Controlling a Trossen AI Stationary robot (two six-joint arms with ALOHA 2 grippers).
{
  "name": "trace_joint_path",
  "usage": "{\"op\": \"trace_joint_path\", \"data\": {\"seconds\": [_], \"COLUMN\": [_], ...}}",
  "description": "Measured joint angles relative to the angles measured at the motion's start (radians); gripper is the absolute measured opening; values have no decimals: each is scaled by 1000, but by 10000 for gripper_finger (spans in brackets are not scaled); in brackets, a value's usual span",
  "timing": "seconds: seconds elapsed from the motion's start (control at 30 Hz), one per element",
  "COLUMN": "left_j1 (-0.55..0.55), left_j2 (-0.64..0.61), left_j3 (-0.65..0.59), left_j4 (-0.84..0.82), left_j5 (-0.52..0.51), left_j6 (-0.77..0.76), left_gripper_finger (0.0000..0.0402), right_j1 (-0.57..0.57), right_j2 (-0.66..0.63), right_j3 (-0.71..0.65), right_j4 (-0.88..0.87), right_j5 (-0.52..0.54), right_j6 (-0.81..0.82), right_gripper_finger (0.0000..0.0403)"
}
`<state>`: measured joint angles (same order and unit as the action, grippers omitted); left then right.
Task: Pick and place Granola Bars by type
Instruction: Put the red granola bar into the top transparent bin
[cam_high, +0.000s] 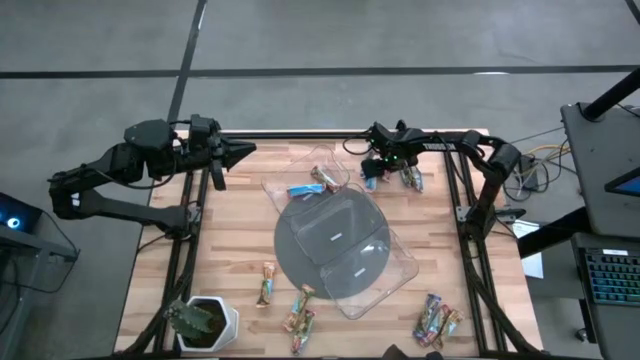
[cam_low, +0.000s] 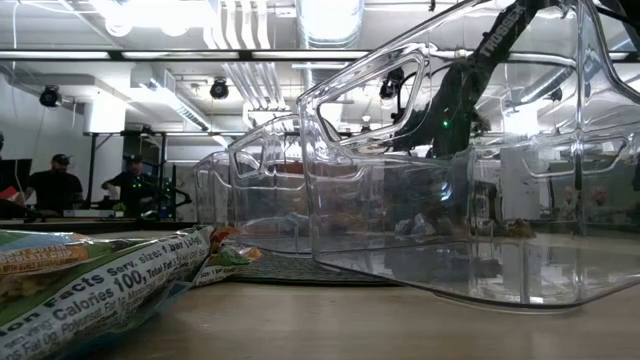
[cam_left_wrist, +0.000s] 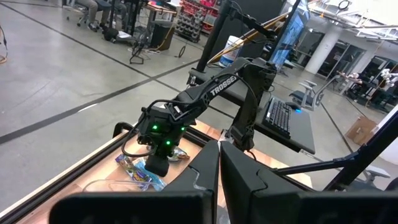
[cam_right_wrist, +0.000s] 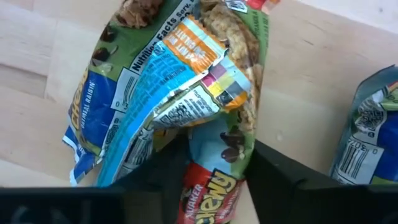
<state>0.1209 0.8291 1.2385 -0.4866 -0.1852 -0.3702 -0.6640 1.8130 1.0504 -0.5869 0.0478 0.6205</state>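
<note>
The right gripper (cam_high: 375, 172) was down at the far edge of the table (cam_high: 240, 250), on the pile of granola bars (cam_high: 395, 176) just beyond the clear trays (cam_high: 345, 240). In the right wrist view its two dark fingers (cam_right_wrist: 283, 171) stood on either side of one bar with a light blue and red wrapper (cam_right_wrist: 214, 168), close against it, with a crumpled blue-wrapped bar (cam_right_wrist: 143, 118) and a green-wrapped one (cam_right_wrist: 245, 56) heaped just beyond its tips. The jaws were partly closed on that bar (whether they had actually pinched it, I could not tell). Another blue wrapper (cam_right_wrist: 373, 137) lay apart on the bare wood.

The left gripper (cam_high: 238, 155) hung over the far left corner of the table, its fingers (cam_left_wrist: 245, 180) pressed together and holding nothing, well away from every bar.

Other bars: two (cam_high: 312, 184) lay in the tray nearest the right gripper, touching each other. One (cam_high: 267, 283) lay on the wood at the near side, left of the grey disc (cam_high: 330, 235), with a pair (cam_high: 300, 310) near it and a cluster (cam_high: 437, 320) at the near right. A potted plant (cam_high: 200, 322) stood at the near left corner. In the low view a wrapper (cam_low: 100, 280) lay close to the lens, and people (cam_low: 90, 185) showed in the room behind.
</note>
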Motion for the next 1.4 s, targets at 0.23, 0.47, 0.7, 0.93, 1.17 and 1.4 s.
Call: {"op": "trace_joint_path", "data": {"seconds": [0.23,0.47,0.7,0.93,1.17,1.4], "left_j1": [0,0,0,0,0,0], "left_j2": [0,0,0,0,0,0], "left_j3": [0,0,0,0,0,0], "left_j4": [0,0,0,0,0,11], "left_j5": [0,0,0,0,0,0], "left_j6": [0,-1,-1,-1,25,37], "left_gripper_finger": [0,0,0,0,0,0], "right_j1": [1,-2,-2,3,91,211], "right_j2": [-2,-38,-134,-258,-330,-261], "right_j3": [-1,-3,29,71,169,340], "right_j4": [-5,-25,-95,-120,-115,-102], "right_j5": [-8,-6,29,27,-39,-53], "right_j6": [-3,-15,-56,-71,-64,-56], "right_gripper_finger": [61,45,43,42,42,42]}}
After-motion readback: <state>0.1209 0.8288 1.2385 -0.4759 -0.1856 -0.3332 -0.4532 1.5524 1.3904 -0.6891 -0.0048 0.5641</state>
